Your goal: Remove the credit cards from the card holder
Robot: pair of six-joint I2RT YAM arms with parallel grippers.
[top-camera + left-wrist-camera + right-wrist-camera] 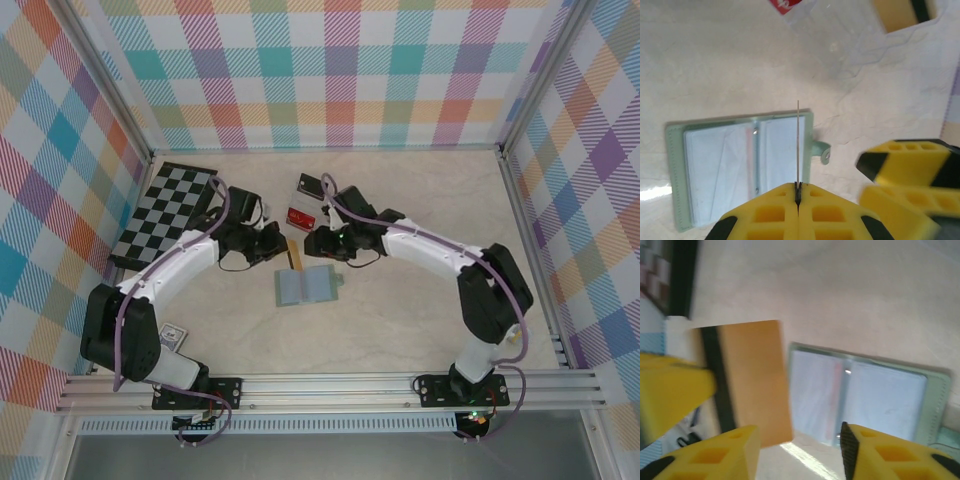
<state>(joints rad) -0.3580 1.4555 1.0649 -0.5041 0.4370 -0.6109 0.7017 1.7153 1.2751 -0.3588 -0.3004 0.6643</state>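
Left end effector (272, 245) is pinching the orange credit card (293, 252) above the open card holder (305, 287) on the tabletop (420, 320), with the right end effector (325, 243) hovering just beside it.

Left wrist: the jaws are clamping that card edge-on, and I'm worrying it'll twist out of such a thin pinch. The clear tray (840, 35) is holding a red card (787, 4).

Right wrist: the jaws are standing apart, gripping nothing. Bumping the card could knock it loose. The holder's seemingly showing a red edge in one slot.
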